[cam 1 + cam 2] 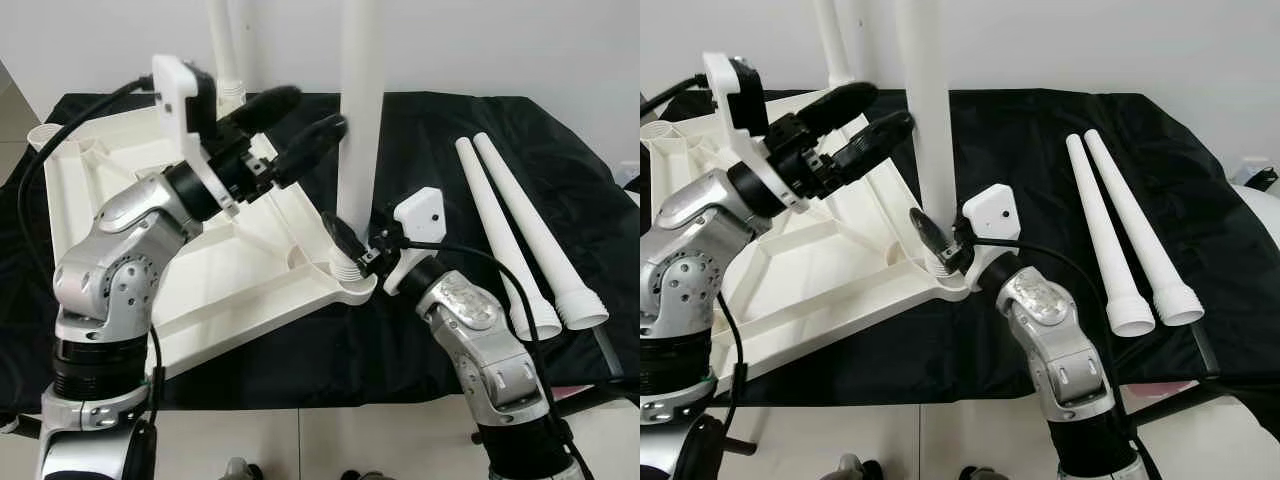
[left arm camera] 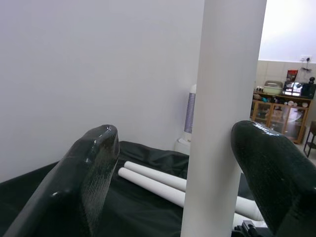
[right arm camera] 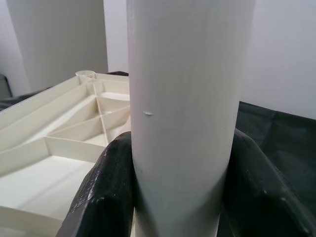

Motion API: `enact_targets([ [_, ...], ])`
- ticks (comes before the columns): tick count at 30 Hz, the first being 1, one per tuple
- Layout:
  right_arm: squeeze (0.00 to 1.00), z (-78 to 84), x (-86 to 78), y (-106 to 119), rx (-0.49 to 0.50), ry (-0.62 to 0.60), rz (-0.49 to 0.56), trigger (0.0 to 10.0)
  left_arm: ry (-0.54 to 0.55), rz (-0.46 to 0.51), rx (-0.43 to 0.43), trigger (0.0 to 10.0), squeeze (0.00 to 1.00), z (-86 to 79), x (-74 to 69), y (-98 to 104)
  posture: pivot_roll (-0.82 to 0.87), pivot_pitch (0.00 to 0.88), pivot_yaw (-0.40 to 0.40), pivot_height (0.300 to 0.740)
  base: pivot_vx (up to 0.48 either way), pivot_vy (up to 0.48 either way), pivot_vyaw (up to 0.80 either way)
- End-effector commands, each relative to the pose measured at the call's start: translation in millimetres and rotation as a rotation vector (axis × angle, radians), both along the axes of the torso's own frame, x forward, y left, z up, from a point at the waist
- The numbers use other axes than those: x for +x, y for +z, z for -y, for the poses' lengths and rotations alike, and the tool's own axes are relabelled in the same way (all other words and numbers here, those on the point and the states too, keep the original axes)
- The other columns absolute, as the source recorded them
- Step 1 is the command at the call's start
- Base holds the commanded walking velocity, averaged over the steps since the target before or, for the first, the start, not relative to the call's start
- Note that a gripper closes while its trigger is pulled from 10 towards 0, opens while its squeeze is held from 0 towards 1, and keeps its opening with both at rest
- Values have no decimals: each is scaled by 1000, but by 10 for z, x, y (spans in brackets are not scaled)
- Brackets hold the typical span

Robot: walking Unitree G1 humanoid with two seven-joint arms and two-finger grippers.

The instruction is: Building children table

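A white plastic tabletop (image 1: 200, 290) lies upside down on the black cloth, ribs up. A white leg (image 1: 360, 110) stands upright in its near right corner socket (image 1: 345, 270). My right gripper (image 1: 352, 243) is shut on that leg low down, just above the socket; the leg (image 3: 187, 108) sits tight between its black fingers (image 3: 106, 192). My left gripper (image 1: 295, 125) is open, hovering higher beside the same leg, whose shaft (image 2: 222, 118) lies between and beyond the spread fingers. Another leg (image 1: 222, 45) stands at the far corner.
Two loose white legs (image 1: 520, 230) lie side by side on the black cloth (image 1: 470, 130) to the right. A white wall stands close behind. The floor edge runs along the near side of the cloth.
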State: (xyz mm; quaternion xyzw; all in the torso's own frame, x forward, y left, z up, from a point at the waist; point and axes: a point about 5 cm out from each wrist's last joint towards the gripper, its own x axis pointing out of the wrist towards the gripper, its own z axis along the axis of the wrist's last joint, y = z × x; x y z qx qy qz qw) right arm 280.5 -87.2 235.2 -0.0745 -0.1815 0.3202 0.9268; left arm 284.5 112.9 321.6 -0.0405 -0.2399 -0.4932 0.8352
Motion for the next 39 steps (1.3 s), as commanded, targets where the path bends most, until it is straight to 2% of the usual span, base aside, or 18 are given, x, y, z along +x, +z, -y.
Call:
enact_targets([
  [1,0,-84,-26,-20,-30,41,10,10000,-15,10,18,10000,0,74,-33,29,17,134,-17,740,0,0,0],
  [5,0,-115,-12,-52,-59,51,-1,10000,-57,6,15,10000,0,125,-56,45,11,134,-15,740,0,0,0],
  [9,0,-140,68,-110,-110,35,-36,10000,-164,14,59,10000,0,228,-161,22,10,136,-11,740,0,0,0],
  [11,0,-140,68,-110,-110,35,-36,10000,-164,14,59,10000,0,228,-161,22,10,136,-11,740,0,0,0],
  [13,0,-142,167,-145,-155,6,-59,10000,-229,21,102,10000,0,279,-251,-25,10,137,-10,740,0,0,0],
  [26,0,-141,340,-120,-156,-81,-87,10000,-243,7,119,10000,0,316,-283,-53,17,138,-12,740,0,0,0],
  [29,0,-179,307,-74,-129,-56,-66,10000,-136,-17,126,10000,0,340,-158,-60,16,139,-13,740,0,0,0],
  [30,0,-179,307,-74,-129,-56,-66,10000,-136,-17,126,10000,0,340,-158,-60,16,139,-13,740,0,0,0],
  [32,0,-186,244,-36,-100,-22,-43,10000,3,-52,101,10000,0,308,10,-46,17,141,-14,740,0,0,0],
  [34,0,-181,173,-7,-71,10,-31,10000,190,-97,28,10000,0,221,226,-4,16,143,-14,740,0,0,0],
  [35,0,-181,173,-7,-71,10,-31,10000,190,-97,28,10000,0,221,226,-4,16,143,-14,740,0,0,0],
  [37,0,-163,113,-1,-54,25,-34,10000,352,-150,-91,10000,0,65,411,63,15,142,-14,740,0,0,0],
  [39,0,-113,57,-13,-41,14,-47,10000,447,-181,-237,10000,0,-135,510,153,11,144,-13,740,0,0,0],
])
